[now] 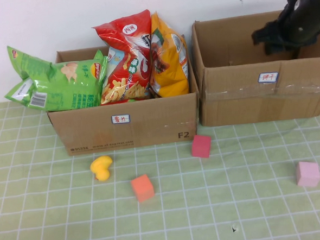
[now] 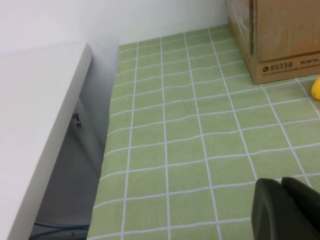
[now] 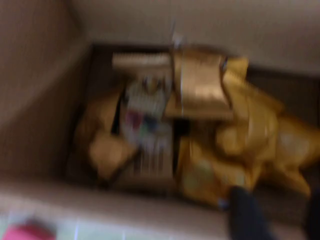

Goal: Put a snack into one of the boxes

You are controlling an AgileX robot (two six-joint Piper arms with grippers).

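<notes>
The snacks under me are a heap of crinkled gold foil packets point(image 3: 220, 135) lying loose on the floor of the right-hand brown cardboard box point(image 1: 240, 101), with one flatter printed pack point(image 3: 147, 130) among them. I judge them light, soft and puffed with air, the foil slick and quick to crumple, and whatever is inside likely to break if squeezed hard. The best hold looks to be a sealed edge or a raised fold of the topmost packet, pinched gently, not the swollen middle where the foil would slide away.

My right hand point(image 1: 277, 36) hangs over the open top of that box, near its far right corner, wrist bent downward. In my wrist view two dark fingertips show over the heap with an empty gap between them, so this hand is spread and holds nothing.

The left-hand brown cardboard box point(image 1: 125, 125) stands just beside the first, crammed with tall chip bags: green ones point(image 1: 60, 82) spilling over its left wall, a red one point(image 1: 126, 59) and a yellow one point(image 1: 167, 57) upright.

On the green checked worktop point(image 1: 235, 202) in front lie a small yellow toy point(image 1: 101, 167), an orange cube point(image 1: 142, 187), a magenta cube point(image 1: 201, 146) and a pink cube point(image 1: 307, 173).

My left hand point(image 2: 287, 210) is parked some way above the worktop, well left of the boxes, fingers pressed together on nothing.
</notes>
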